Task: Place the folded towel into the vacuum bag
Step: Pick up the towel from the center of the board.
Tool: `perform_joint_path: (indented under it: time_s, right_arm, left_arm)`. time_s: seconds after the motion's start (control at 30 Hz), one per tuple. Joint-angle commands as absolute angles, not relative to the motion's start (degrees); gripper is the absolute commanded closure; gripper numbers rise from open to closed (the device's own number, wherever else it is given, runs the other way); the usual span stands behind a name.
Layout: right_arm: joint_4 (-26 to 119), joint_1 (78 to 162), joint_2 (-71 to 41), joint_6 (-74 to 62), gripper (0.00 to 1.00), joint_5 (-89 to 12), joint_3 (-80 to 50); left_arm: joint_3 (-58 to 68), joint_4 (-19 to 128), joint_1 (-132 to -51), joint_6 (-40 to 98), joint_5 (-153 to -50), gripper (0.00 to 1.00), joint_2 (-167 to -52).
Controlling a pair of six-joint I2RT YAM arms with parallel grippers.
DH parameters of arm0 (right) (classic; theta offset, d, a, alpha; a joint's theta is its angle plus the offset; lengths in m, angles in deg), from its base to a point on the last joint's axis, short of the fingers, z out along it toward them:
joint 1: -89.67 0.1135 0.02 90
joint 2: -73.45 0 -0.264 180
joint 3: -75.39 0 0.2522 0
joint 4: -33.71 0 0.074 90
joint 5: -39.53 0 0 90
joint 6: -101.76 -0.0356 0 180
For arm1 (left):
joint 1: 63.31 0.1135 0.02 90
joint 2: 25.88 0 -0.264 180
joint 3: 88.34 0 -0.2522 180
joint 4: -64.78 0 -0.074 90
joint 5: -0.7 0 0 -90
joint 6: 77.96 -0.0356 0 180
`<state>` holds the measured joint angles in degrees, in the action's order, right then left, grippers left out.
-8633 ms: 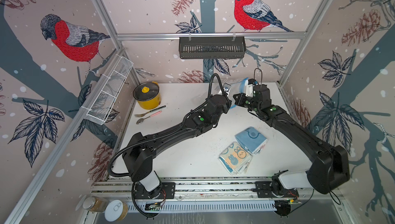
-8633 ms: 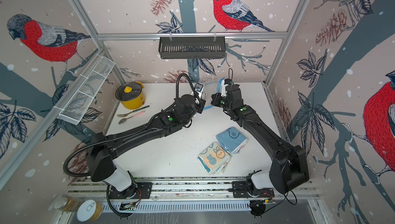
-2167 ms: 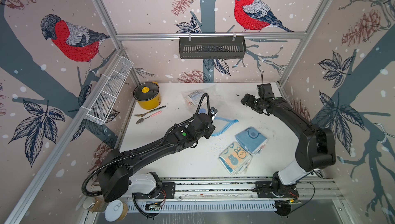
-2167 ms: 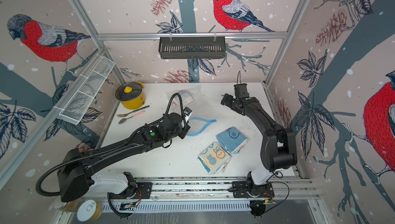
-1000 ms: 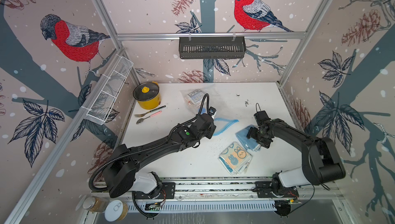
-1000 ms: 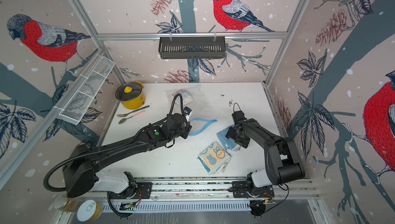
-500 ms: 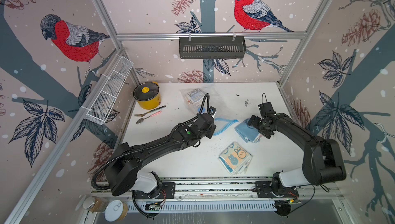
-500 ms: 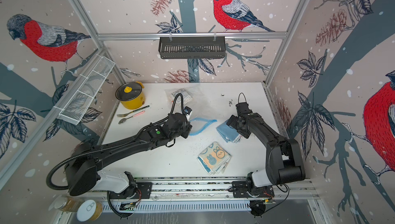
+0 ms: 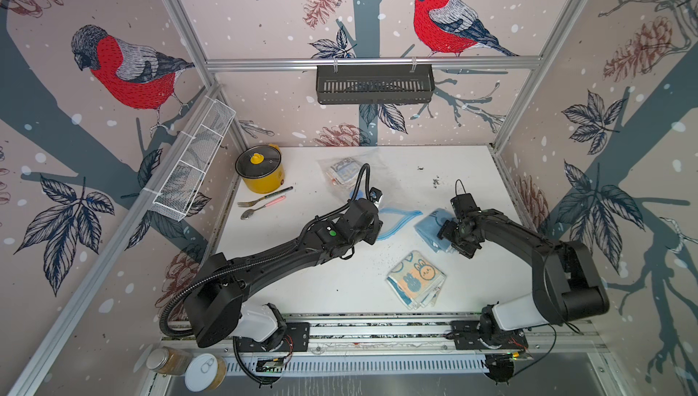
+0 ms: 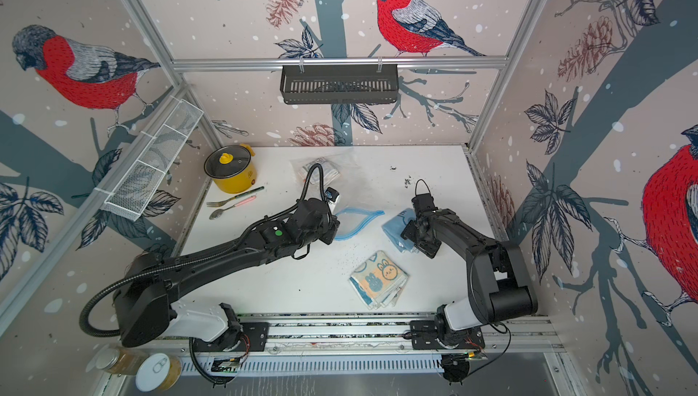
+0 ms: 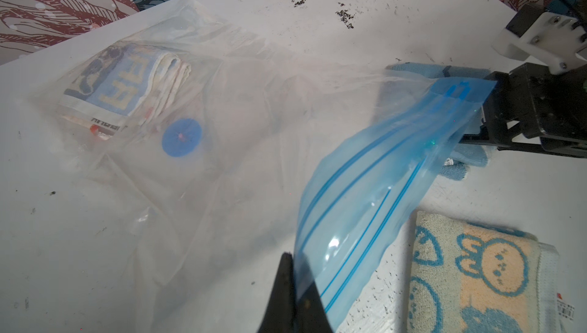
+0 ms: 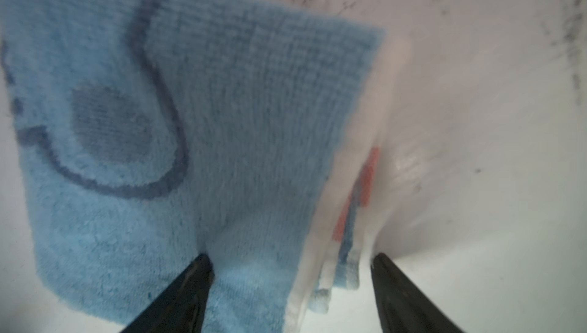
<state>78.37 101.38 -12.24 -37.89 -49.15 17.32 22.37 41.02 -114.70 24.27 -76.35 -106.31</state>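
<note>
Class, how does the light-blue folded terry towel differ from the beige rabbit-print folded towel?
The blue towel is one colour with dark outlines; the rabbit-print towel mixes beige, orange and blue. The blue towel's edge sits between the right pincer's open jaws; the rabbit-print towel lies untouched. Both lie folded outside the clear vacuum bag.

The left arm (image 9: 279,258) stretches out long and low from its base, slanting toward the centre with the wrist nearly level. The left gripper (image 11: 290,271) has its jaws pressed together on the blue zip strip of the vacuum bag (image 11: 374,194). The right arm (image 9: 517,233) is bent sharply at the elbow, with the forearm running inward and the wrist tipped down; the right gripper (image 12: 289,261) has its fingers spread apart astride the edge of the folded towel (image 12: 190,109), one finger seemingly against the cloth, though that wrist view is blurred.
</note>
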Motion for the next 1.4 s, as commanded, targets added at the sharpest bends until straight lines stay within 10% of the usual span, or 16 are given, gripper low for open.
perform_joint_path:
  time_s: [0.0, 0.2, 0.63, 1.37]
  right_arm:
    - [77.4, 101.4, -14.0, -38.0, 0.24, -51.6, 17.7]
    - [74.7, 101.4, -17.9, -37.0, 0.36, -52.0, 18.9]
    - [70.2, 101.0, -22.9, -33.8, 0.97, -50.9, 18.6]
    - [68.2, 96.7, 15.6, -26.0, 1.00, -28.4, 17.1]
  left_arm:
    - [21.8, 40.6, -114.6, 25.5, -77.0, 1.00, -106.2]
    - [21.8, 40.3, -114.6, 25.4, -76.3, 1.00, -106.0]
    - [22.0, 40.5, -114.5, 25.0, -73.3, 1.00, -106.2]
    - [21.0, 41.2, -113.8, 26.9, -73.4, 1.00, -107.5]
